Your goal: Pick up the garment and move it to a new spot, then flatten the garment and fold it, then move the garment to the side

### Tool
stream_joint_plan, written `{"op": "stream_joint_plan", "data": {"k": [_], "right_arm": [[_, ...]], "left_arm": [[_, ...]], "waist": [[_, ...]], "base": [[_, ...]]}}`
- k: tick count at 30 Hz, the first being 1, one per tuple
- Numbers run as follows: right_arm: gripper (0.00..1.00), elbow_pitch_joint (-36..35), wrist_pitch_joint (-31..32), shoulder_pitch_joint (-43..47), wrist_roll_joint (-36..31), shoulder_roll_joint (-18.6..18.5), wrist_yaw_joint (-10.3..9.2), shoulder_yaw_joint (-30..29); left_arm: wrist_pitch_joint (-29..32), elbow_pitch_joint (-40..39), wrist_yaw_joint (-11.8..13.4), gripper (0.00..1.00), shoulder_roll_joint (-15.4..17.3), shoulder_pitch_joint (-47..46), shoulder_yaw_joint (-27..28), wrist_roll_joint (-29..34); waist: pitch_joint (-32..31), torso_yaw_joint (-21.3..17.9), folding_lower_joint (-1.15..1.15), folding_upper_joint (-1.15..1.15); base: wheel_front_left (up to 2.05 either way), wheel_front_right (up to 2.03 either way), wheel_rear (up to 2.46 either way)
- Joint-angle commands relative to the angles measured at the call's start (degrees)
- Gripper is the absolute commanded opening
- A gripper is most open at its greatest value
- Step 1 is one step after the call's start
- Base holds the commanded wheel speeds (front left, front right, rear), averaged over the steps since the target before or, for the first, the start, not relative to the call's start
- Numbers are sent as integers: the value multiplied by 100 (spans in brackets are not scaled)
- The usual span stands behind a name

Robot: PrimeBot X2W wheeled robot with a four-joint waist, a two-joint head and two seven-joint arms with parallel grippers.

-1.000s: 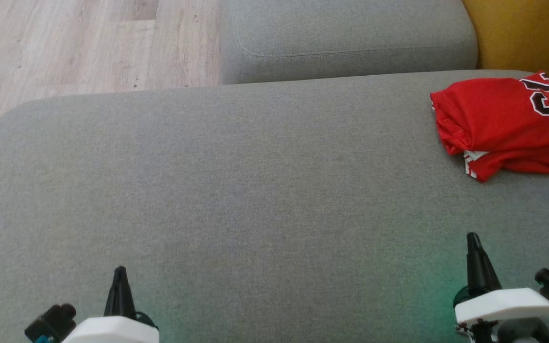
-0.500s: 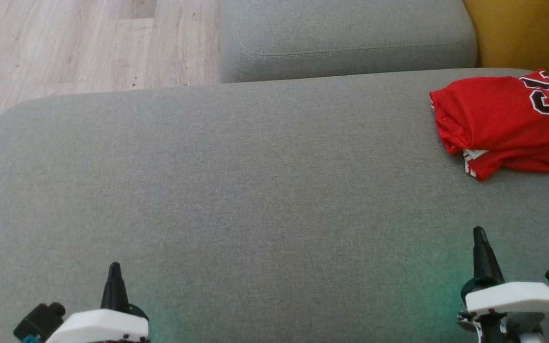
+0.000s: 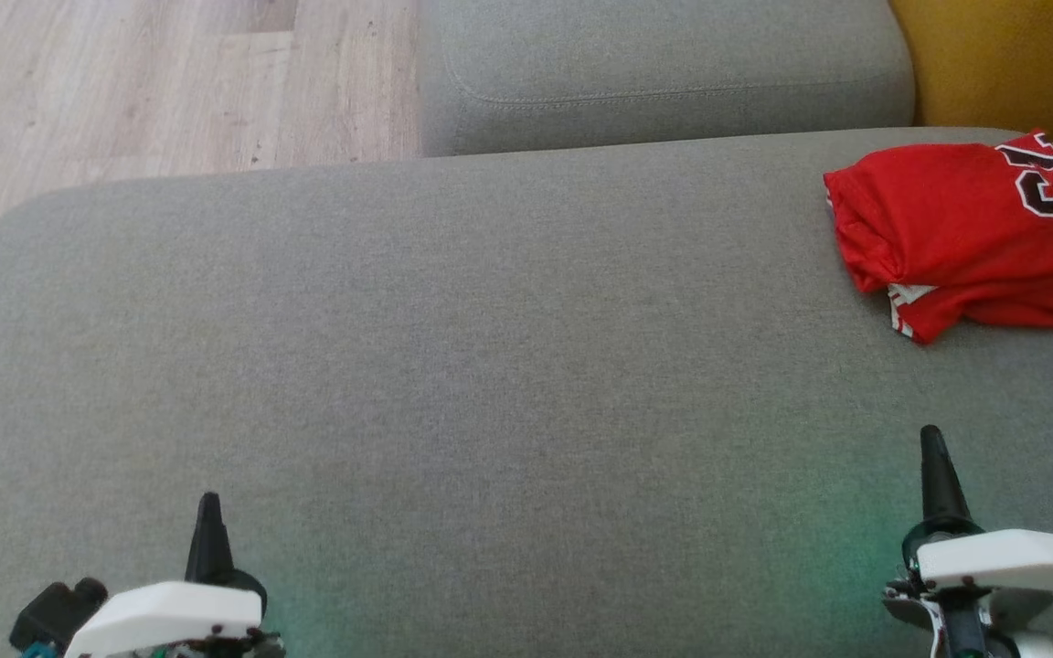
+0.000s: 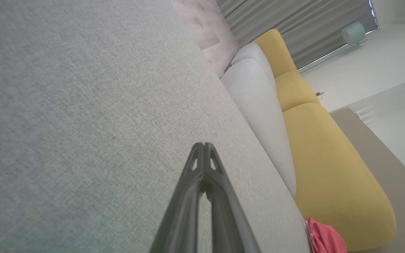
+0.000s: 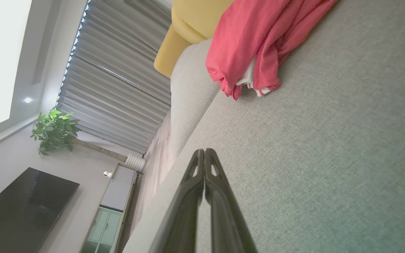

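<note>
Grey cushion [image 3: 490,320], red garment [image 3: 961,228] far R; L end effector [image 3: 208,501], R end effector [image 3: 930,434] pressed together, empty.

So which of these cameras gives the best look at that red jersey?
The head view: the red jersey lies folded, nearly whole, far right on the grey cushion, number showing. The right wrist view has it closer but cropped; the left wrist view catches one red corner.

Sofa cushion [image 3: 490,320]: grey woven cloth, matt, coarse-grained. Garment [image 3: 947,219]: thin red cloth, smooth, softly creased. Floor [image 3: 124,91]: pale wood planks, satin finish.
</note>
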Motion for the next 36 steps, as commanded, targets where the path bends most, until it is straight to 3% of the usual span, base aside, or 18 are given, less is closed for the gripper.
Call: {"op": "stream_joint_plan", "data": {"k": [1,36], "right_arm": [[0,-177,27,-311,180,-118,24,42],[0,-167,466,-617,2442,-122,35,-190]], "left_arm": [[41,-161,-93,0,2,-346,225,-132],[625,-144,-584,0,-256,-620,1003,-1857]], "waist": [[2,-1,0,0],[52,-33,0,0]], "base": [[0,0,0],[0,0,0]]}}
